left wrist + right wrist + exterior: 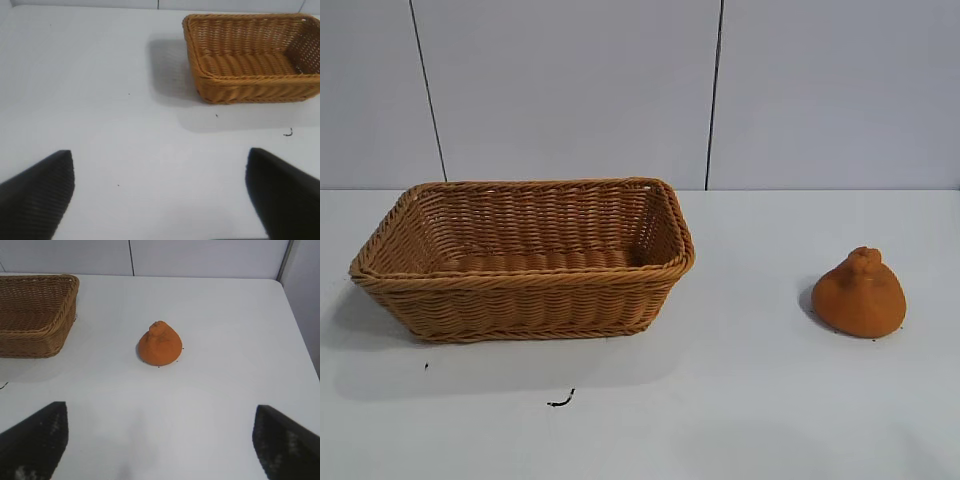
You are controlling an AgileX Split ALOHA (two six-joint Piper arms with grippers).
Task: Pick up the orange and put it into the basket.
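The orange (860, 294), a rough burnt-orange lump with a small knob on top, rests on the white table at the right. It also shows in the right wrist view as the orange (160, 344), well ahead of my right gripper (161, 412), which is open with only bare table between its dark fingers (35, 440). The basket (525, 258), tan woven wicker, stands at the left with nothing in it. In the left wrist view the basket (252, 57) lies far ahead of my left gripper (160, 160), also open and holding nothing. Neither arm appears in the exterior view.
The white table (740, 400) runs back to a grey panelled wall. A small dark scrap (561, 400) lies on the table in front of the basket. The table's side edge (295, 325) shows in the right wrist view beyond the orange.
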